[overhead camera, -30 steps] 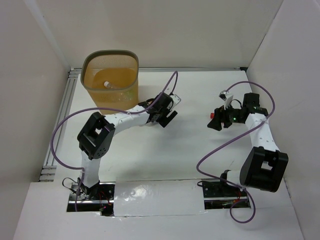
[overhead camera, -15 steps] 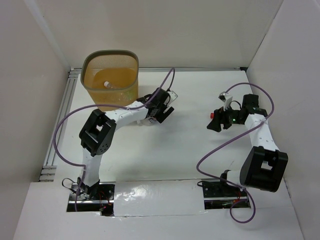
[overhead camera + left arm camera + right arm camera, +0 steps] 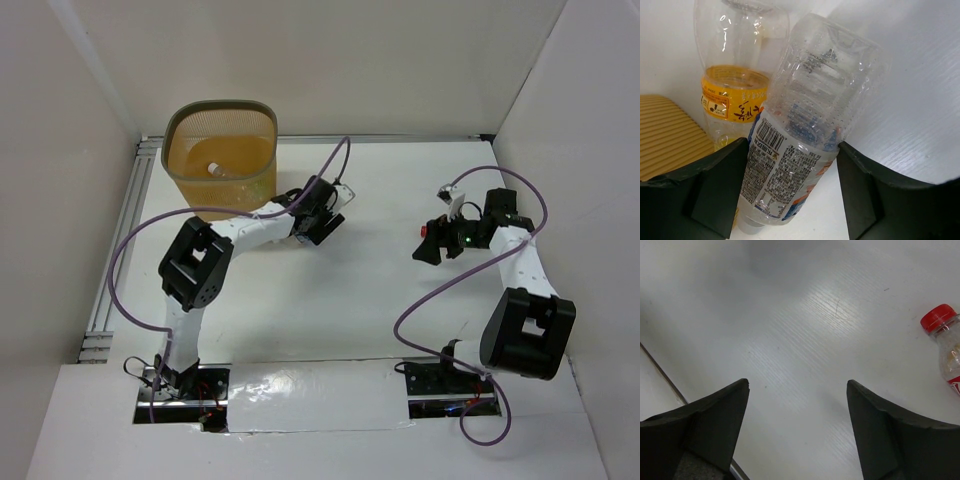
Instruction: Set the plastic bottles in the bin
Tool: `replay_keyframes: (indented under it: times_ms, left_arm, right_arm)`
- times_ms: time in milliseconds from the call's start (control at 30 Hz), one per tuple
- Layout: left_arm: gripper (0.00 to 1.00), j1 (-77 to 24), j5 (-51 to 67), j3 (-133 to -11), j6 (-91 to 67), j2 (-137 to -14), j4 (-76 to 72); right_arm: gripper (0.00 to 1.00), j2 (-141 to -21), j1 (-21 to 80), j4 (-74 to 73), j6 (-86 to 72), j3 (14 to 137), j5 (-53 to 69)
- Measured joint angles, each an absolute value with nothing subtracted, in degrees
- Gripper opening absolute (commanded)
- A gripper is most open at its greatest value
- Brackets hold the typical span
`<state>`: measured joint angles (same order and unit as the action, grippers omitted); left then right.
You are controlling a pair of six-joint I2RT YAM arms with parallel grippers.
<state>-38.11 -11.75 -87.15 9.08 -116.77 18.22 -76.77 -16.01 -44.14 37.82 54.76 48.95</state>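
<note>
Shifted nearer bin (image 3: 250,190), left pincer (image 3: 792,145) clamped on blue-label bottle (image 3: 825,85), near end unclear, right pincer (image 3: 797,382) apart, red-capped bottle (image 3: 945,340) cropped.

A white table (image 3: 330,310) stands between white walls (image 3: 330,60), metal rail (image 3: 118,250) at left.

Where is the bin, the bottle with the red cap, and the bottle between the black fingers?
bin (image 3: 221,105): top view, far rim.
red-capped bottle (image 3: 949,352): right wrist view, clear shoulder under the cap.
printed-label bottle (image 3: 810,115): left wrist view, ribbed clear body.
</note>
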Motion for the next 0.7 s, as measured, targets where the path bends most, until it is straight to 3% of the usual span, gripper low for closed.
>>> replay_keyframes:
  times_ms: [100, 300, 400, 433, 467, 567, 700]
  left_arm:
    - [0.68, -38.63, -10.17, -86.21, 9.47, -116.14, 17.19]
    - [0.69, -41.65, -7.38, -83.83, 10.85, -114.78, 15.31]
    - [0.42, -43.09, -5.98, -82.96, 11.18, -114.21, 14.55]
    - [0.25, -43.38, -5.45, -82.85, 11.20, -114.10, 14.50]
    - [0.18, -43.55, -5.10, -82.83, 11.20, -113.97, 14.52]
    - [0.04, -44.07, -3.68, -82.85, 10.52, -113.25, 15.90]
    - [0.00, -45.10, -2.42, -84.16, 9.74, -111.96, 21.19]
  right_arm:
    - [1.00, -77.12, -16.01, -44.14, 38.04, 54.76, 48.86]
    - [1.00, -78.06, -16.53, -44.25, 38.52, 55.13, 48.73]
    - [1.00, -78.63, -16.93, -44.25, 38.63, 55.92, 48.75]
    - [1.00, -78.72, -17.04, -44.21, 38.65, 56.12, 48.75]
    - [1.00, -78.78, -17.04, -44.23, 38.65, 56.25, 48.75]
    - [0.96, -78.81, -17.32, -44.23, 38.70, 56.34, 48.71]
    - [0.71, -78.76, -18.81, -44.14, 38.96, 56.34, 48.62]
